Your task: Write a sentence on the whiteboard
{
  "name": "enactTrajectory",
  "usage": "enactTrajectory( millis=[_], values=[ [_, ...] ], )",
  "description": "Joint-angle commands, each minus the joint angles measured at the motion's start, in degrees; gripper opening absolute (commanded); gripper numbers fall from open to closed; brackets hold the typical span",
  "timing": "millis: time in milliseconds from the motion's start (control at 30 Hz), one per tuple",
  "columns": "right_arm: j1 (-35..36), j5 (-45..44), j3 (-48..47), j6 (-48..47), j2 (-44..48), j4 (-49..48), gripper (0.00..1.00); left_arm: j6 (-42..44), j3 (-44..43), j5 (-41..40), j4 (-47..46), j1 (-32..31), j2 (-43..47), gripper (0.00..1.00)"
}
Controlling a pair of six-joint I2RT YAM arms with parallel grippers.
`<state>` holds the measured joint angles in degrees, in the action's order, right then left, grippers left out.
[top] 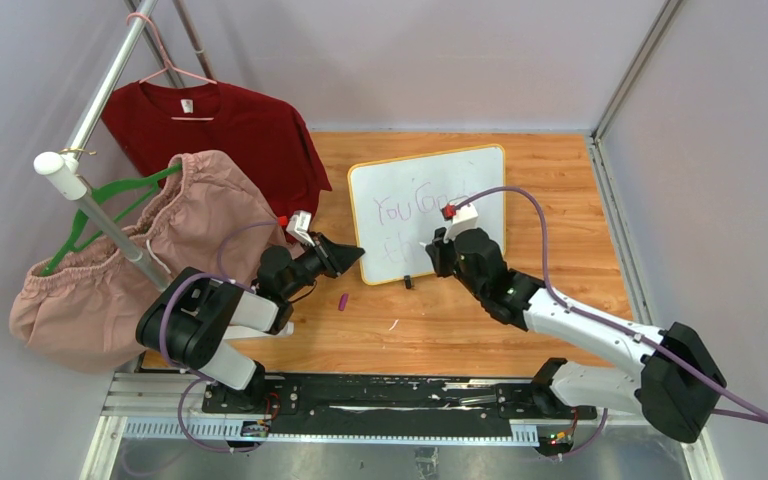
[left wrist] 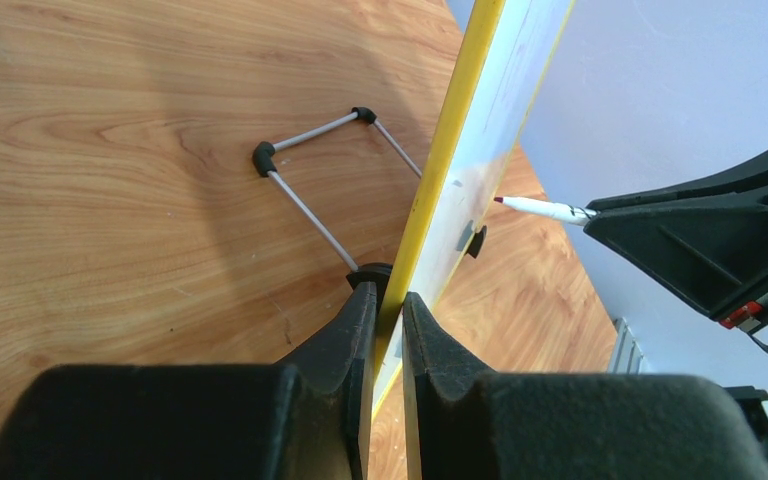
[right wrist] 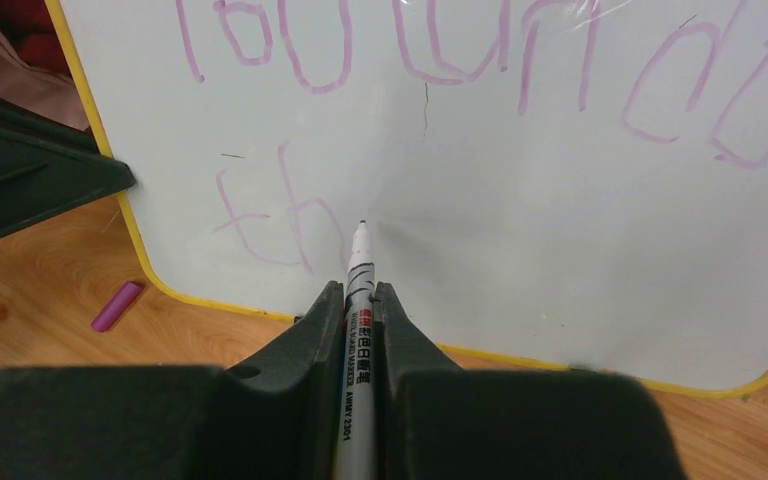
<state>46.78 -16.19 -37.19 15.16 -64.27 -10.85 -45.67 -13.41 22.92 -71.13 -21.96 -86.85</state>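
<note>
1. Closest to the right wrist lens: right tool, fingers pinched almost shut on a white marker, barrel running up between them, printed label readable.
2. Just past the tip: the whiteboard, with the sentence in purple, the top line cut off by the picture edge, "th" on the line beneath, left of the tip.
3. From the left wrist only: left tool, nearly closed on the board's yellow frame, one finger on each face; a wire stand behind the board; marker tip at or just off the white face, contact not clear.
4. From above only: board standing near mid-desk, left tool at its lower left corner, right tool in front of its lower half.
5. On the wood just beside that corner: a purple cap.
6. Far left from above: a red shirt and a pink garment on a rack.
</note>
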Motion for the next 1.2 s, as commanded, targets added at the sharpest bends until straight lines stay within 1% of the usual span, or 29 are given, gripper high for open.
enactTrajectory(
  millis=[0,500,1000,1167],
  values=[
    [-1.14,-1.26,-2.27,-0.58,-0.61,-2.08,0.0,-0.38,0.38,-0.07,-4.1,-0.28,0.68,0.0],
    [-2.7,-0.7,-2.61,0.32,-3.64,-2.95,0.0,-0.56,0.36,0.02,-4.56,-0.28,0.41,0.0],
    [-2.93,-1.13,0.48,1.03,-1.88,-1.58,0.0,-0.66,0.46,0.03,-4.64,-0.28,0.37,0.0],
    [-3.05,-0.75,0.1,1.21,-1.45,-1.13,0.0,-0.56,0.48,-0.03,-4.54,-0.28,0.44,0.0]
  ],
)
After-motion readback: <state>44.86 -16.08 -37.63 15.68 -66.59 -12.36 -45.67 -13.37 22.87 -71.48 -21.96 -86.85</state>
